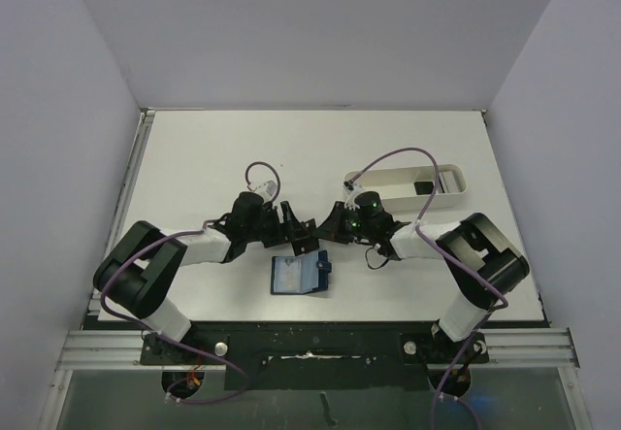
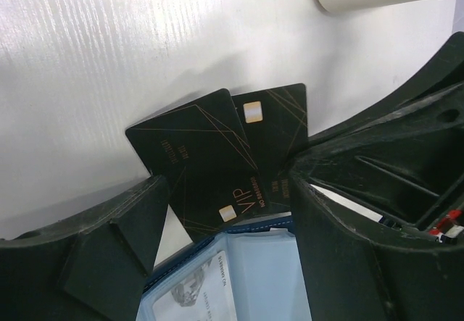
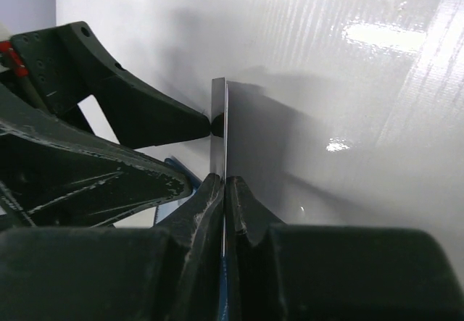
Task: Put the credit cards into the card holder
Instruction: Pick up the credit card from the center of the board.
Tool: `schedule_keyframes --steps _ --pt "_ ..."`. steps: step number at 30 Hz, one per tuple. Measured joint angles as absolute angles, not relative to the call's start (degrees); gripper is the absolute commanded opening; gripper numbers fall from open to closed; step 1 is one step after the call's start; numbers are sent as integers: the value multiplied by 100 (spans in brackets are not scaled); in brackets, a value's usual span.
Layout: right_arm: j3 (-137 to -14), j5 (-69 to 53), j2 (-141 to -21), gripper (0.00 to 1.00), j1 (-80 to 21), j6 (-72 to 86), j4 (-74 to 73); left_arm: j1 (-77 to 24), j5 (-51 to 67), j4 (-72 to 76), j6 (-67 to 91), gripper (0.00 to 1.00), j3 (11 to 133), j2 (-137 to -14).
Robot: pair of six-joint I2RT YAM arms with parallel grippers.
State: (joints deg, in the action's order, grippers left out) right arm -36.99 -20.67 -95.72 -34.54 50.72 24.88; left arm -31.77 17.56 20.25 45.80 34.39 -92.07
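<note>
Black with thin gold lines, the credit cards (image 2: 210, 161) sit fanned one over the other, their lower ends meeting the navy rim of the open card holder (image 2: 246, 285), which lies on the white table (image 2: 94, 60) between the two arms. The right gripper (image 3: 225, 189) is pinched tight on their near edge. From its own camera they show as one thin upright blade, and I cannot tell whether both cards are in the pinch. The left gripper (image 1: 291, 226) stands wide, a finger on either side of the cards, with one fingertip (image 3: 196, 125) touching the flat face.

The step looks like feeding the cards into a pocket. To do it well, the fan probably wants squaring first, so both short edges lead together. The left fingers can guide the faces while the right pushes along the cards' length at a shallow angle, so nothing snags on the pocket lip.

Seen from the left wrist, the long axis runs from the far table down toward the holder, leaning a little to the left at the top, with the chip ends pointing opposite ways
</note>
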Motion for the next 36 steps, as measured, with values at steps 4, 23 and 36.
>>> schedule_keyframes --steps 4,23,36 --pt "-3675 -2121 -9397 0 -3409 5170 2536 -3177 1778 1986 4578 69 3439 -9172" --pt "-3317 -2543 -9295 0 -3271 5673 3295 -3177 1806 1914 4576 69 3402 -9102" --pt "-3275 -2792 -9603 0 -3264 6034 3820 -3092 1852 1914 4582 61 3175 -8912"
